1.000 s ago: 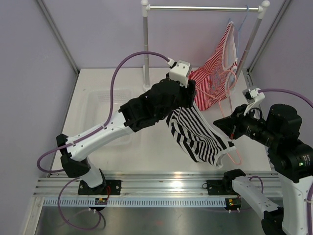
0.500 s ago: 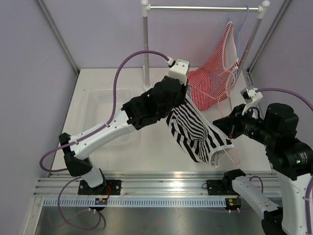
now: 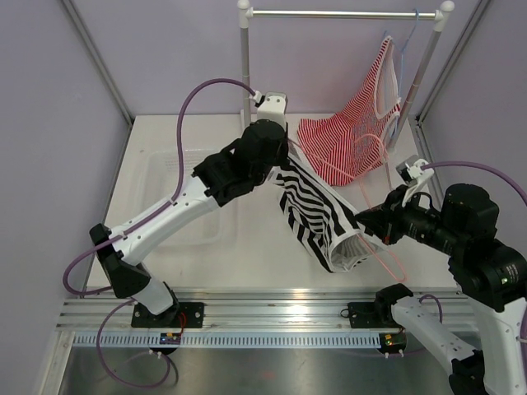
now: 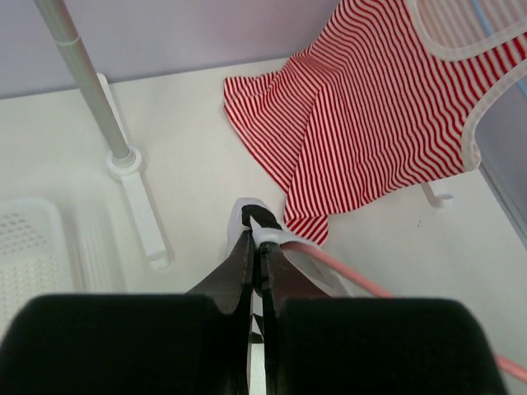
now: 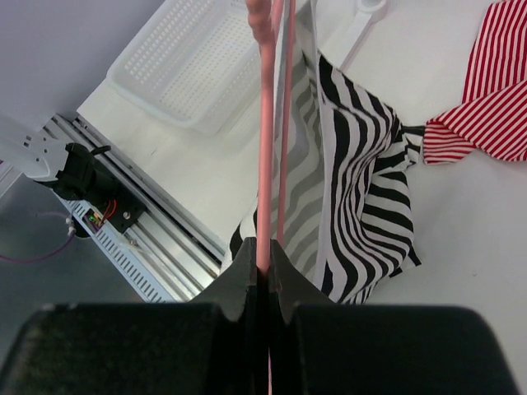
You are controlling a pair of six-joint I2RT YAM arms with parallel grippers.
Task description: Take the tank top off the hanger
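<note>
The black-and-white striped tank top hangs stretched between my two grippers above the table. My left gripper is shut on its white-trimmed strap at the upper left end. The pink wire hanger still runs through the garment; its wire passes just right of my left fingertips. My right gripper is shut on the hanger's wire, with the tank top draped to the left of it. In the wrist views the left gripper and right gripper both show closed jaws.
A red-and-white striped top hangs from a pale blue hanger on the white rack at the back; its hem lies near my left gripper. A white basket sits on the table at the left. Metal rails run along the near edge.
My left gripper has shut on the tank top's strap and pulled it to the left. The right gripper has stayed almost in place with the hanger. The garment is now stretched.
</note>
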